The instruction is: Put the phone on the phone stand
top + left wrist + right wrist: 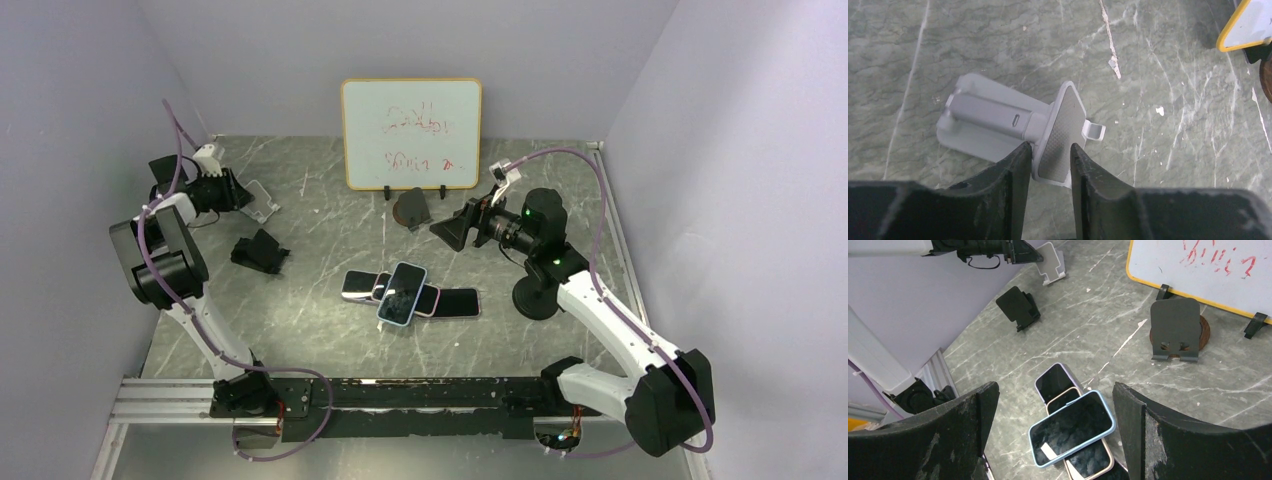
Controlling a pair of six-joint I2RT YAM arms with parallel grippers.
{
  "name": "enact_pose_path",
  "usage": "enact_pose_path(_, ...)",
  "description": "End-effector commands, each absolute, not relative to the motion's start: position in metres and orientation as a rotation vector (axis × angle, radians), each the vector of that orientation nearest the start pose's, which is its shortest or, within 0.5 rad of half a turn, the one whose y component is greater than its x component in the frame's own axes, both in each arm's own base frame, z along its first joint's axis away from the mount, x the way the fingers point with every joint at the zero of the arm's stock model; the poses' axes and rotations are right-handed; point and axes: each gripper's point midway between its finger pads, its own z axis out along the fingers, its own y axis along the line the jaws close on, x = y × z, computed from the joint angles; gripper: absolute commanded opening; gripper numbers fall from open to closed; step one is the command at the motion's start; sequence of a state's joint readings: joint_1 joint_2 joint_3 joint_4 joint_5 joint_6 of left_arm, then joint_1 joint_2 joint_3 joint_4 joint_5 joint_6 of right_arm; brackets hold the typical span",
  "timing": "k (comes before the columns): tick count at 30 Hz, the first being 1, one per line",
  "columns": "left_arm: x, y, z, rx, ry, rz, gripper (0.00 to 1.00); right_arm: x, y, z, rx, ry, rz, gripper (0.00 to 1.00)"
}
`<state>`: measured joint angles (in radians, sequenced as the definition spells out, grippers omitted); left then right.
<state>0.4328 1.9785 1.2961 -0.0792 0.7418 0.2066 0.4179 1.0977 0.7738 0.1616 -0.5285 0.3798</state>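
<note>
Lying atop the other phones at mid-table, the blue-cased phone is unheld. Beyond it, the right gripper stands wide open and empty. Far left, the left gripper clamps the upright plate of the white phone stand.

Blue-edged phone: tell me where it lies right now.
In the top view, the blue-edged phone lies mid-table atop the pile of other phones, right of the small black stand.
</note>
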Motion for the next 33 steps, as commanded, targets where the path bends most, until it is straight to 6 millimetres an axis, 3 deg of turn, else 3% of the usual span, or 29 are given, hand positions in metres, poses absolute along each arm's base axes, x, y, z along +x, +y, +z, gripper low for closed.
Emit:
enact_pose_path(1,0.485,0.089,0.068,0.174,2.158,-0.507,0.34,0.289,0.239,0.254,-0.447,1.757,1.037,0.88)
enact_pose_path(8,0.488,0.079,0.074,0.2,2.132,-0.575,0.07,0.29,0.239,0.253,-0.446,1.76,1.036,0.88)
enact_pose_path(10,0.493,0.07,0.085,0.222,2.101,-0.608,0.05,0.29,0.239,0.253,-0.446,1.761,1.04,0.88)
enact_pose_path(20,0.507,-0.044,0.162,0.557,1.969,-0.848,0.05,0.289,0.242,0.252,-0.45,1.76,1.061,0.88)
enact_pose_path(26,0.476,-0.103,0.195,0.703,1.922,-0.86,0.05,0.29,0.242,0.251,-0.446,1.76,1.056,0.88)
enact_pose_path(33,0.43,-0.124,0.237,0.72,1.8,-0.805,0.05,0.289,0.242,0.253,-0.449,1.753,1.065,0.88)
